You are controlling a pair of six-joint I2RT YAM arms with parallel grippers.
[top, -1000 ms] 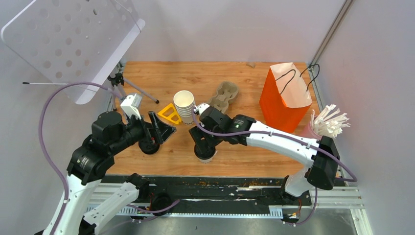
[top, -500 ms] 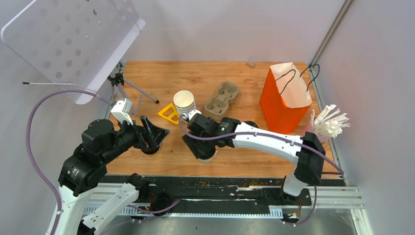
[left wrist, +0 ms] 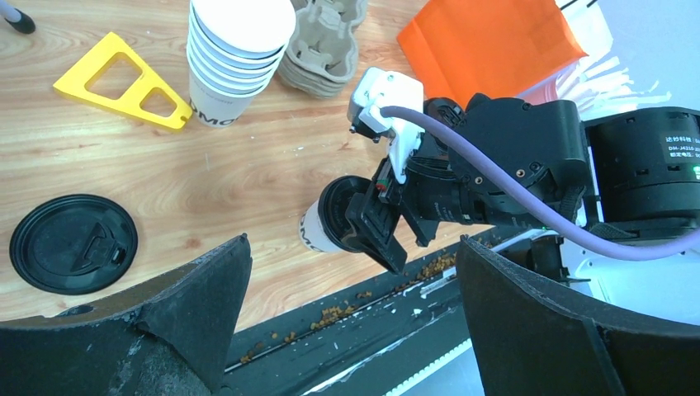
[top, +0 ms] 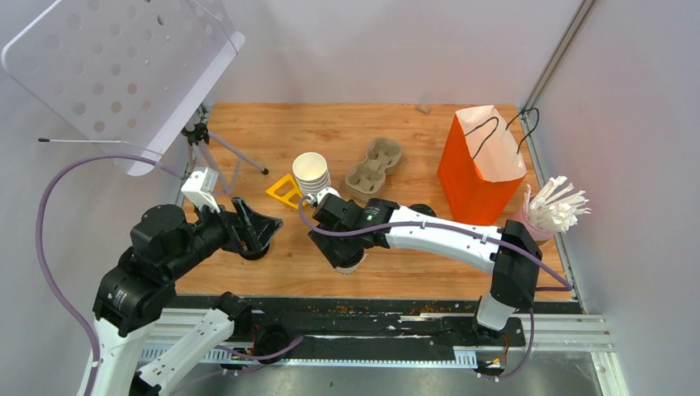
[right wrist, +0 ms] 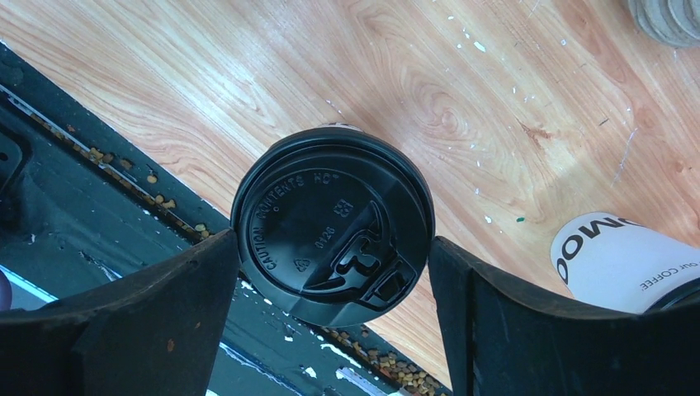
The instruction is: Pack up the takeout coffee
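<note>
**Right gripper (top: 345, 247) clasps the takeout coffee (top: 350, 264) near the front edge of the table (top: 272, 132)**

Top view: The takeout coffee stands upright on the wood, at 6 o'clock from the stack of cups (top: 312, 175). The right arm reaches in from 3 o'clock and covers most of it from above, probably so it can be lifted without tipping. The cup carrier (top: 374, 163) lies at 1 o'clock from the coffee. The orange bag (top: 479, 161) stands open at 2 o'clock, well apart. Either could be where the coffee goes. The left gripper (top: 257, 224) hangs over a loose black lid (top: 252, 247) at 9 o'clock, apart from the coffee.

Left wrist view: The left gripper's fingers (left wrist: 165, 330) are spread wide and hold nothing. It seems to be waiting out of the way. Between them, the coffee (left wrist: 318, 235) shows its white side, with a right finger against it.

Right wrist view: The camera looks straight down on the black lid (right wrist: 330, 223). The fingers (right wrist: 148, 330) are narrowed to the lid's width, one against the rim at 9 o'clock and the other at 3 o'clock. This reads as a hold on the cup.
</note>
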